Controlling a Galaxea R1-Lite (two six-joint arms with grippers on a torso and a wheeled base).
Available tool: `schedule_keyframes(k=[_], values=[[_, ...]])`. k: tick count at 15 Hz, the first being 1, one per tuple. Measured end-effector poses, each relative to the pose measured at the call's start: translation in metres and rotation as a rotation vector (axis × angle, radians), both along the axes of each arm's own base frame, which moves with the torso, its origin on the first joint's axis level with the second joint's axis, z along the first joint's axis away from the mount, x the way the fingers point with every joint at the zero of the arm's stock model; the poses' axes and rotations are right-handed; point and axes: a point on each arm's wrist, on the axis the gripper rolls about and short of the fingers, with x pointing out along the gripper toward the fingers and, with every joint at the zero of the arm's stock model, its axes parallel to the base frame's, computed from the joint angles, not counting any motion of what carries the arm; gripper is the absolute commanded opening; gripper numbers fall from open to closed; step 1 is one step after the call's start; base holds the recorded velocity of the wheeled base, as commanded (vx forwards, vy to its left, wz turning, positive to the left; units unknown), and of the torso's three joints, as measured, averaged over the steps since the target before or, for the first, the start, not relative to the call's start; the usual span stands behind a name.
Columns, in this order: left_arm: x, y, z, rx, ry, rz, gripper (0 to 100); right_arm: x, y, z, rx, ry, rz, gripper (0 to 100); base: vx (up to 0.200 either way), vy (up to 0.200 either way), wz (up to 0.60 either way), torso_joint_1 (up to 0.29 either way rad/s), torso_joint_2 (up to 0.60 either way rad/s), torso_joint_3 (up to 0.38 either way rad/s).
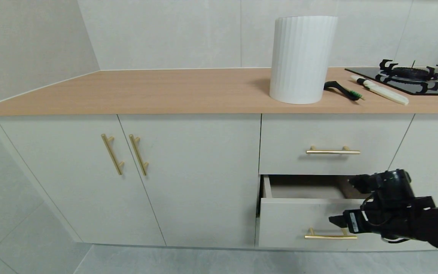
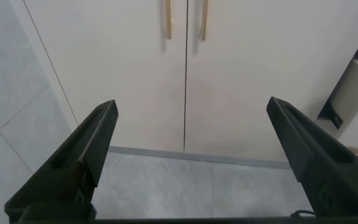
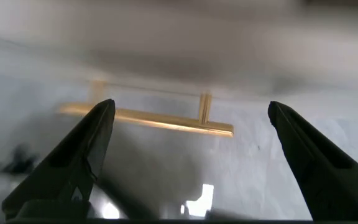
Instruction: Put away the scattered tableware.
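On the wooden counter [image 1: 165,91] stands a tall white ribbed holder [image 1: 302,59]. Just right of it lie a black-handled utensil with a green tip [image 1: 341,90] and a white knife [image 1: 380,91]. Below them, the lower drawer [image 1: 291,217] is pulled partly out. My right gripper [image 1: 341,200] is open in front of that drawer, just above its gold handle [image 1: 330,236]; the right wrist view shows the gripper [image 3: 190,109] with the handle [image 3: 148,118] between its spread fingers, apart from them. My left gripper [image 2: 191,106] is open and holds nothing, facing the cupboard doors [image 2: 185,74] low near the floor.
A black gas hob [image 1: 409,78] sits at the counter's right end. The upper drawer [image 1: 333,152] is closed. Two cupboard doors with gold handles [image 1: 124,154] are to the left. Grey tiled floor [image 1: 165,262] lies below.
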Motion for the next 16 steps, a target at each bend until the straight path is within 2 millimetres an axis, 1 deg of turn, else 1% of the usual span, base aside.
schedule_keyframes(k=[1,3,4,5,6,7,8,10,14,16], values=[[0.0,0.0,0.0,0.0,0.0,0.0,100,-0.012,0.0,0.024,0.007,-0.007,0.014,100,0.0,0.0,0.0,0.0,0.0,0.0],[0.0,0.0,0.0,0.0,0.0,0.0,100,-0.035,0.003,0.068,0.029,-0.089,0.046,100,0.0,0.0,0.0,0.0,0.0,0.0],[0.0,0.0,0.0,0.0,0.0,0.0,100,-0.042,0.004,0.082,0.042,-0.138,0.059,100,0.0,0.0,0.0,0.0,0.0,0.0],[0.0,0.0,0.0,0.0,0.0,0.0,100,-0.046,0.006,0.09,0.051,-0.169,0.067,100,0.0,0.0,0.0,0.0,0.0,0.0],[0.0,0.0,0.0,0.0,0.0,0.0,100,-0.045,0.008,0.093,0.057,-0.197,0.064,100,0.0,0.0,0.0,0.0,0.0,0.0],[0.0,0.0,0.0,0.0,0.0,0.0,100,-0.04,0.01,0.092,0.061,-0.22,0.05,100,0.0,0.0,0.0,0.0,0.0,0.0],[0.0,0.0,0.0,0.0,0.0,0.0,100,-0.032,0.014,0.086,0.059,-0.241,0.024,100,0.0,0.0,0.0,0.0,0.0,0.0],[0.0,0.0,0.0,0.0,0.0,0.0,100,-0.015,0.021,0.07,0.05,-0.283,-0.017,100,0.0,0.0,0.0,0.0,0.0,0.0],[0.0,0.0,0.0,0.0,0.0,0.0,100,0.007,0.032,0.025,0.024,-0.272,-0.045,100,0.0,0.0,0.0,0.0,0.0,0.0],[0.0,0.0,0.0,0.0,0.0,0.0,100,0.012,0.033,0.006,0.003,-0.229,-0.051,100,0.0,0.0,0.0,0.0,0.0,0.0]])
